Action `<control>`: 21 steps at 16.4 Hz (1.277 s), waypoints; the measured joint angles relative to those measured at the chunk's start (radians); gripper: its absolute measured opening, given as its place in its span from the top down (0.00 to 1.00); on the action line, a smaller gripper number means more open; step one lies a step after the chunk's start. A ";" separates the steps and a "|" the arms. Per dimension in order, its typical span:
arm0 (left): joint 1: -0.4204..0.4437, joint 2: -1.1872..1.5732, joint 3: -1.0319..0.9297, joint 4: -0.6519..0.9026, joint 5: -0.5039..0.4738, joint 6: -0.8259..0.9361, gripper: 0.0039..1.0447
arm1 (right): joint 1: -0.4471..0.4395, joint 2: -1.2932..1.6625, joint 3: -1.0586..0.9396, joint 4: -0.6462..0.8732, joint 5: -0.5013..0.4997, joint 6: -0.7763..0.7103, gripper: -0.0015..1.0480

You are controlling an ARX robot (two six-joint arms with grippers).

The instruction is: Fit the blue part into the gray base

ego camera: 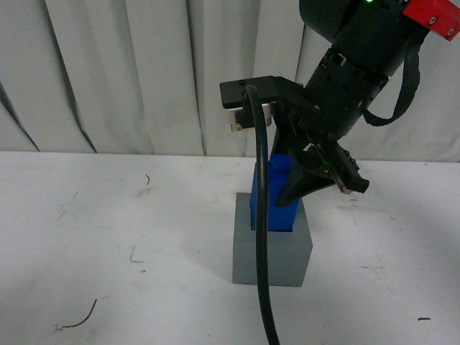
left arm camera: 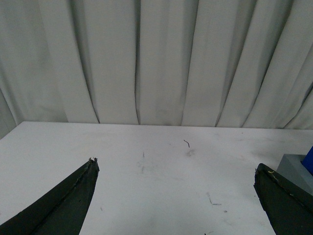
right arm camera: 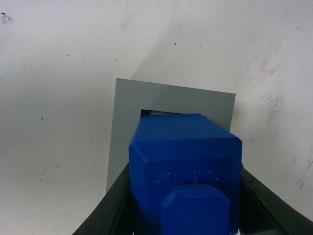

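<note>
Front view, tool: right gripper (ego camera: 291,192) clamped on the blue part (ego camera: 277,188), gripping its upper body.
Front view, part: the lower end sits inside the top of the gray base (ego camera: 272,251), which stands on the white table (ego camera: 108,230). Much of the block stands above the rim. A black cable (ego camera: 262,287) crosses in front.
Left wrist view, tool: left gripper (left arm camera: 176,165) spread wide with nothing between its fingers. It is off to one side, and the base shows only at the picture's edge.
Right wrist view, fit: the knob end faces the camera. A thin sliver of the recess (right arm camera: 149,112) shows along one side. Depth of seating cannot be told.
Step in hand (judged): pressing the block home.
Method: keep the block square to the recess and push straight down with steady force. Nothing holds the base, so any side load may slide or tip it.
</note>
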 joint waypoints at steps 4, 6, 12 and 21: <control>0.000 0.000 0.000 0.000 0.000 0.000 0.06 | 0.008 -0.008 -0.010 0.002 0.023 0.037 0.55; 0.000 0.000 0.000 0.000 0.000 0.000 0.06 | 0.013 -0.008 -0.016 0.003 0.036 0.073 0.55; 0.000 0.000 0.000 0.000 0.000 0.000 0.06 | 0.012 -0.008 -0.045 0.008 0.046 0.106 0.40; 0.000 0.000 0.000 0.000 0.000 0.000 0.06 | -0.009 -0.076 -0.060 0.117 -0.064 0.082 0.06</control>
